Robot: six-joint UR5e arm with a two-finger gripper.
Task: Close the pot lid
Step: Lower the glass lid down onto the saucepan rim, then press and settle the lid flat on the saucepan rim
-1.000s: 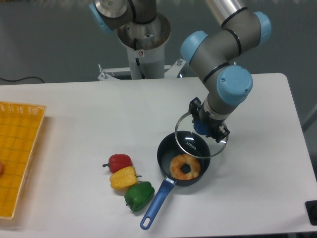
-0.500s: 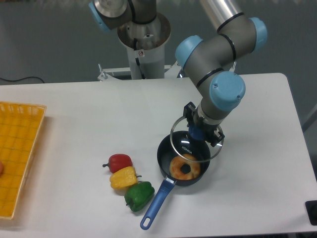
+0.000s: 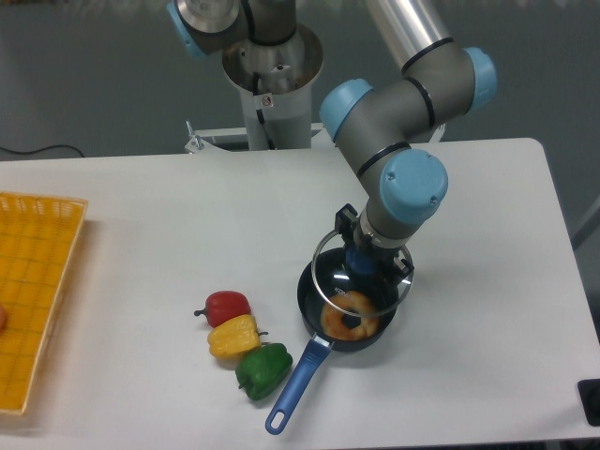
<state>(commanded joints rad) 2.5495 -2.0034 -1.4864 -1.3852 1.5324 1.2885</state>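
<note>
1. White table [image 3: 141, 216] fills most of the view, with a grey wall behind it and the base of the robot [image 3: 272, 56] standing at the far edge.
2. On the table, a bit right of the middle, stands the pot [image 3: 314, 323], a small dark saucepan; its long blue handle [image 3: 292, 392] points toward the near edge and slightly to the left.
3. Inside the pot lies a doughnut [image 3: 349, 316], golden with a hole in the middle, seen partly through glass.
4. The lid [image 3: 328, 272], a round clear glass disc with a thin metal rim, hangs above the pot and is tilted, so it does not sit flat on the rim of the pot. It overlaps most of the pot opening in this view, but it is shifted a little toward the far side.
5. The gripper [image 3: 361, 261] comes down from the grey and light-blue arm and is closed around the blue knob [image 3: 359, 262] at the centre of the lid; the fingers themselves are mostly hidden by the wrist.
6. Left of the pot, near the handle, three peppers lie in a diagonal row touching each other: a red pepper [image 3: 225, 307], a yellow pepper [image 3: 233, 337] and a green pepper [image 3: 263, 369].
7. At the left edge of the table sits a yellow basket [image 3: 33, 281] with a mesh pattern, well apart from the pot.
</note>
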